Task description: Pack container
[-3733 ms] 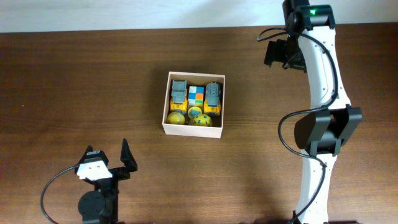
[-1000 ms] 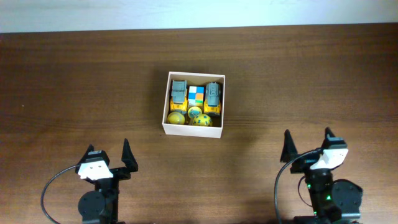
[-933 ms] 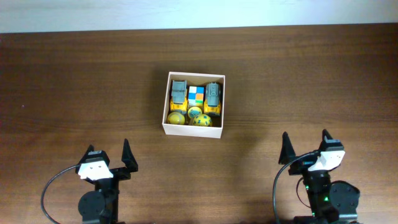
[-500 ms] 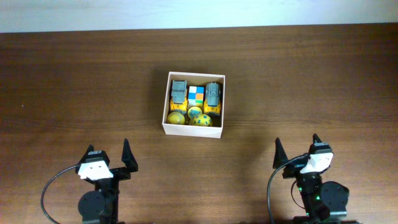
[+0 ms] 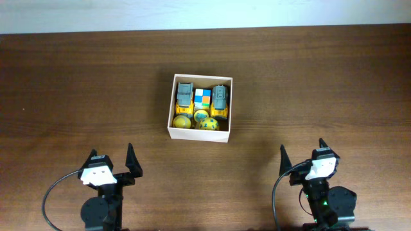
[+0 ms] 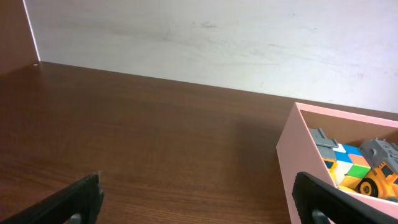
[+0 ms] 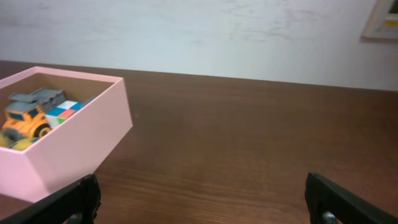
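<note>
The container sits on the tabletop with its toys packed snugly inside, so the packing looks finished. The left pincer and right pincer rest well apart from the container, jaws wide and empty, probably parked clear.

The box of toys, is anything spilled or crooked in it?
Nothing stands out. The container sits flat on the table, with the toy trucks, the colored cube and the yellow balls all inside. Nothing lies spilled beside it.
</note>
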